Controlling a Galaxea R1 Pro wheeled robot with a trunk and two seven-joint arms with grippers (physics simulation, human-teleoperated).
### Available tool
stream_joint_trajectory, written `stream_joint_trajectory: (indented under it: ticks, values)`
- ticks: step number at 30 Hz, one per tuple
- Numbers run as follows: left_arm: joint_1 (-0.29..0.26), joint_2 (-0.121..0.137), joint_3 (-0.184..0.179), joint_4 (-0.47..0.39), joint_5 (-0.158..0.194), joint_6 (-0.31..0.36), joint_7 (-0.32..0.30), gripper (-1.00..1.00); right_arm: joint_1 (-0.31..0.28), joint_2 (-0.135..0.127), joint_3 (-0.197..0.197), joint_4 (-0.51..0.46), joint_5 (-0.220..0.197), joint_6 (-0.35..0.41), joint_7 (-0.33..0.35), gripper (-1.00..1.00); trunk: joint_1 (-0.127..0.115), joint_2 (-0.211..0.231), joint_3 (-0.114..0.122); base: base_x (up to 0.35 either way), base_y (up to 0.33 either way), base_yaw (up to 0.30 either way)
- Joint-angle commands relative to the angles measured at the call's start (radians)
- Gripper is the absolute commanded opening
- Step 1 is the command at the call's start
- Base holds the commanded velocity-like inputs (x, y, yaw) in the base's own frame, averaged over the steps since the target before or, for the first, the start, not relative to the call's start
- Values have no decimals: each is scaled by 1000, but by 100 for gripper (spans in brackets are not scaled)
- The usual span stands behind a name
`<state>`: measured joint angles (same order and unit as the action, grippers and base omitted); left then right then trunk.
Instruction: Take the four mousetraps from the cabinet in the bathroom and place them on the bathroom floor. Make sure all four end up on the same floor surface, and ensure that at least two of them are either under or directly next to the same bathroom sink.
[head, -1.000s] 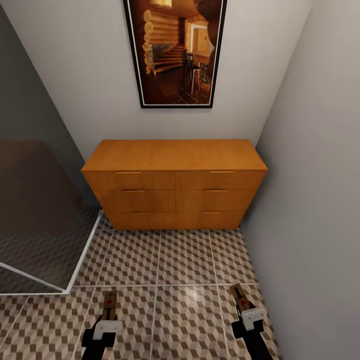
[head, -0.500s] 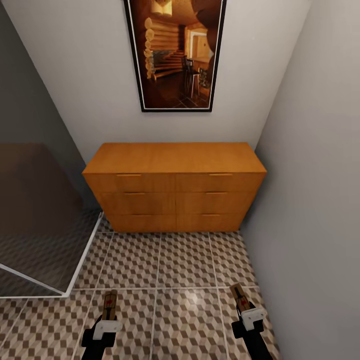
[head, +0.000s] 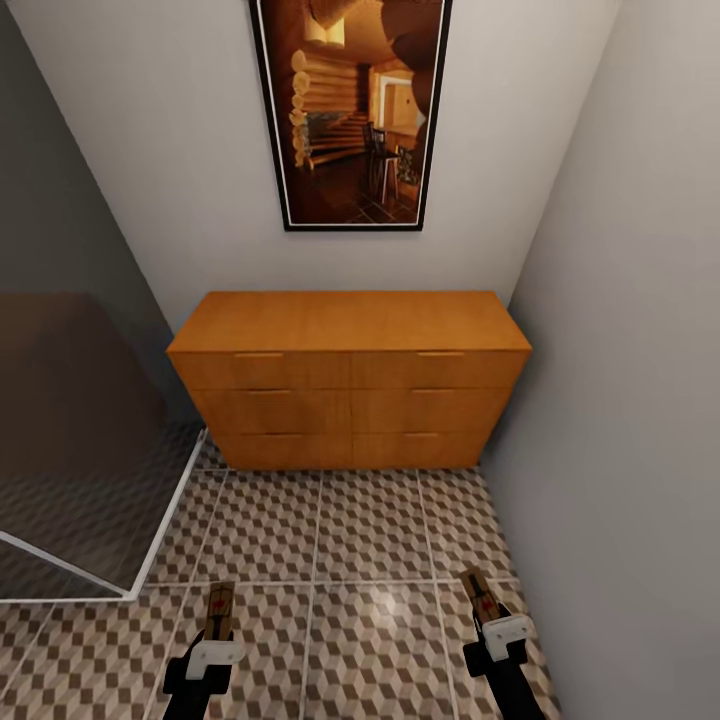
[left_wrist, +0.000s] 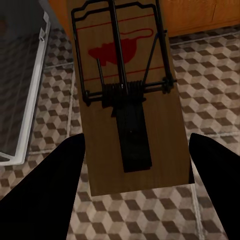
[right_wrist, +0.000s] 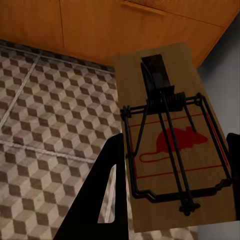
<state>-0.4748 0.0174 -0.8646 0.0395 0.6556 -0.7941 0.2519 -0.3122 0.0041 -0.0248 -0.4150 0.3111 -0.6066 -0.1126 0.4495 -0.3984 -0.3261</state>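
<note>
Left gripper (head: 217, 628): I have it clamped on a mousetrap (head: 220, 610); in the left wrist view the board (left_wrist: 125, 100) runs lengthwise out from between the two dark fingers (left_wrist: 45, 190), wire bar and red mouse print at the far end.
Right gripper (head: 490, 622): also closed on its own mousetrap (head: 479, 595); in the right wrist view that board (right_wrist: 172, 140) sticks out past the fingers (right_wrist: 107, 190), spring side facing the camera.
Long axis: both traps point forward, away from me and toward the cabinet (head: 350, 375), each in line with its gripper rather than across it.
Height: both boards hang above the bathroom floor (head: 370, 520), not touching the tiles as far as I can judge.
Cabinet: straight ahead against the wall under a framed picture (head: 350, 110), all drawer fronts flush.
Surroundings: glass shower panel (head: 80, 490) on my left, plain wall (head: 630, 400) close on my right.
Which way to go: I see no sink ahead, so I judge the drop spot lies elsewhere and the base must turn.
Nearer arm: neither; the two hands sit level, one either side of me.
</note>
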Motion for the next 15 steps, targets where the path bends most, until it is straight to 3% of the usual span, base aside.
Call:
stream_joint_trajectory:
  ticks: [1, 15]
  values:
    - [-1, -1, -8, 2, -2, -2, 9, -100, -1, 0, -3, 1, 9, -2, -4, -100, 1, -2, 0, 0, 0, 0]
    - [-1, -1, -8, 2, -2, -2, 9, -100, -1, 0, -3, 1, 9, -2, -4, -100, 1, -2, 16, 0, 0, 0]
